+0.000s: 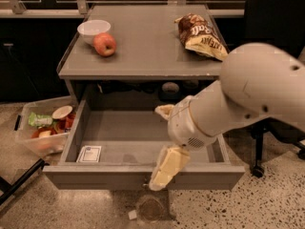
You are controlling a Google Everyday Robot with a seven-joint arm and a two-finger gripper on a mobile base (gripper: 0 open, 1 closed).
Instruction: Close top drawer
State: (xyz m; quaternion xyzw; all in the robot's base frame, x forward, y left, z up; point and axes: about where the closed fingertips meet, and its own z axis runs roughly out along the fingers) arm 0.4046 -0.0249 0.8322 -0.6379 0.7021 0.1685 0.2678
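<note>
The top drawer [95,176] of the grey cabinet is pulled wide open toward me. It is wide and shallow, with a small white card [89,154] lying in its front left corner. Its long flat front faces me; the knob at its centre shows just left of my gripper's fingertip. My gripper [161,178], with pale yellowish fingers, hangs down over the middle of the drawer front, its tips at the front panel. The white arm reaches in from the right across the drawer's right half.
On the cabinet top [143,56] sit a white bowl [93,29], a red apple [105,44] and a chip bag [200,36]. A clear bin of items [44,130] stands on the floor at left. A black chair [271,128] stands at right. A round floor mark [150,208] lies below the drawer.
</note>
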